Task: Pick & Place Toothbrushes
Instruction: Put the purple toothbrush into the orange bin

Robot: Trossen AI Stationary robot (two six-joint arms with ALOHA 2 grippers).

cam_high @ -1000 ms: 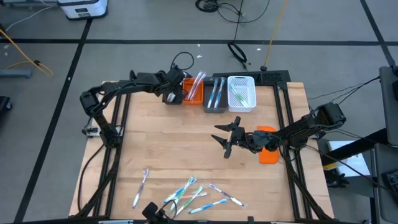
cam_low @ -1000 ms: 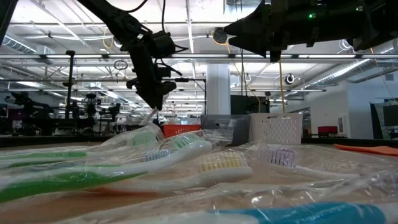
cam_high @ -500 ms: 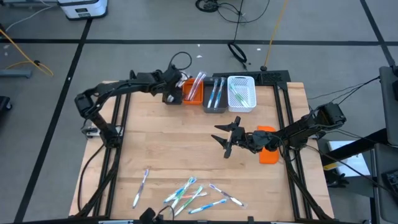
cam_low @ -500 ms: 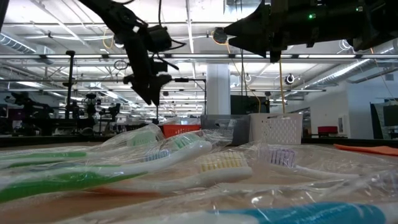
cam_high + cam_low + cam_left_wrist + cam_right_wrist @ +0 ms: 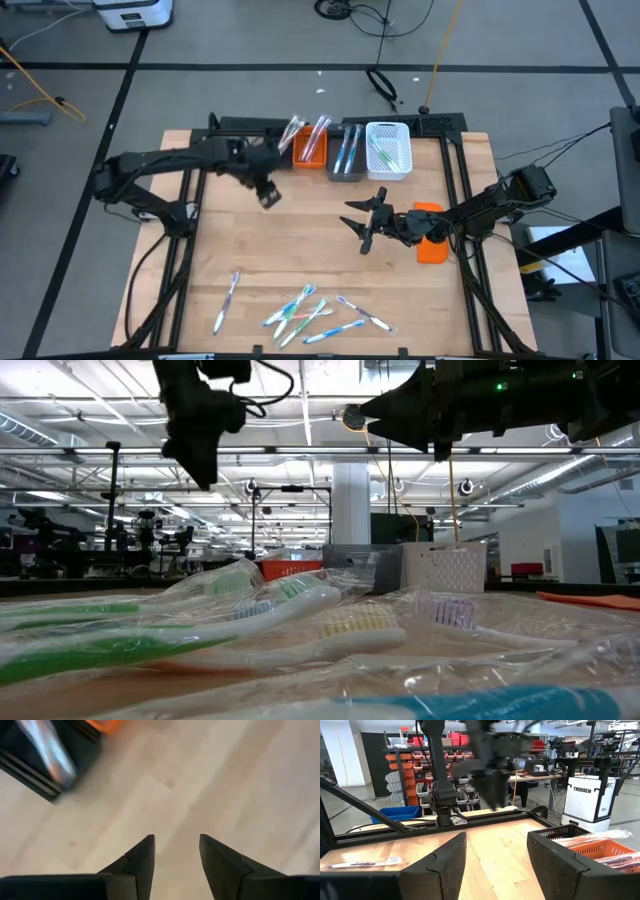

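The left tool (image 5: 267,194) has left the black bin left of the orange one, where it hung a second ago, and now sits over bare wood nearer the middle of the table (image 5: 300,240); two pink toothbrushes now stick out of the orange bin. The right tool (image 5: 362,222) has not shifted, hanging beside the flat orange block (image 5: 431,247).

From above, four bins line the far edge: a black one, an orange one, a dark one (image 5: 346,153) with blue brushes, a white one (image 5: 388,150) with green. The loose toothbrushes (image 5: 305,312) lie scattered near the front edge (one apart to the left). The level camera shows those same brushes huge, in clear wrappers, hiding most of the table.

The left wrist camera shows its fingers (image 5: 142,860) apart with nothing between; the right wrist camera shows its own fingers (image 5: 445,862) likewise apart and empty. The corner of the left wrist picture is smeared, so what lies there is hard to make out.
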